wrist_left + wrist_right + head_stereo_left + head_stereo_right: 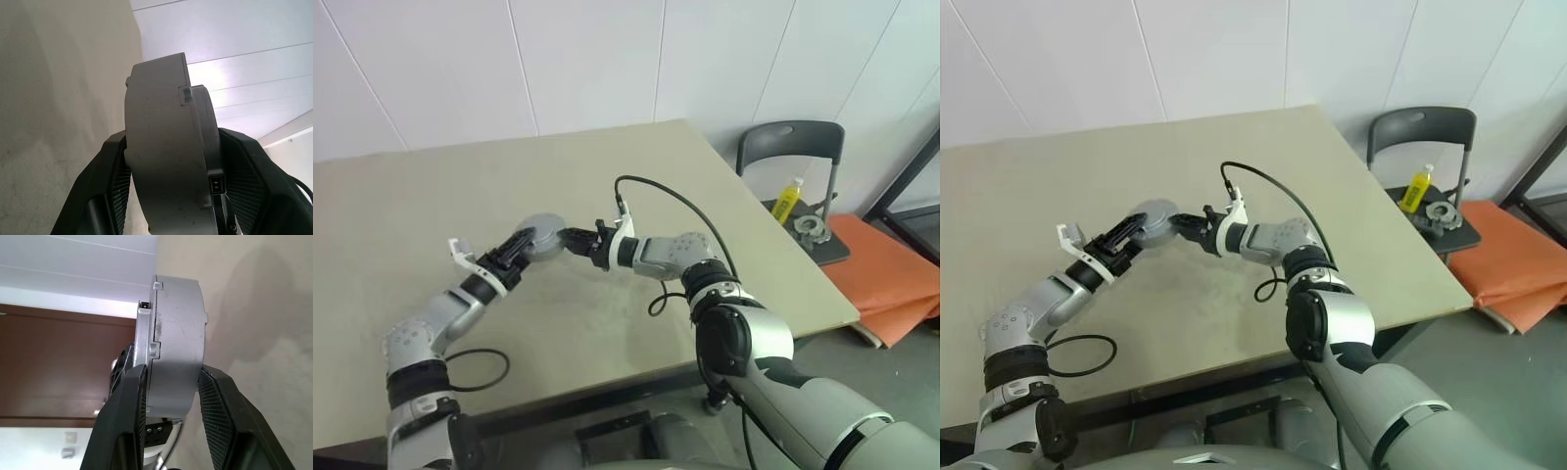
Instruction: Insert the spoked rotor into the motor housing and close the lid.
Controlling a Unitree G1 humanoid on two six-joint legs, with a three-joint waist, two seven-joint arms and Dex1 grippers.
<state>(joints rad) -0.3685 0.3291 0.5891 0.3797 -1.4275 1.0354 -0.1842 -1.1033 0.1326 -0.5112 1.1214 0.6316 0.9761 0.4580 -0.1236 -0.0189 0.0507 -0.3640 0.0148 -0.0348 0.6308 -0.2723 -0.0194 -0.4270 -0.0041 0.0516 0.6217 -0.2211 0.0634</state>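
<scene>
Left eye view shows us a broad beige worktop (431, 215) with a matte, faintly mottled surface, set against a white panelled wall (558, 59). Off its right edge stands a dark chair (793, 147) with a curved plastic back; on its seat we see a yellow bottle (787, 200) and a small shiny spoked rotor (812, 229), well apart from the arms. Orange sheets (891, 279) lie on the floor beside the chair. A black cable (675, 201) loops over the right arm.

Above the middle of the worktop we hold a round grey housing (543, 238), smooth cast metal, a thick puck with a stepped flange. In the right wrist view the right end effector (171, 377) is closed on the housing's two flat faces, its ribbed black pads pressed against them. In the left wrist view the left end effector (171, 152) straddles the housing, its black fingers (110, 166) closing in on both sides, not yet gripping it.
</scene>
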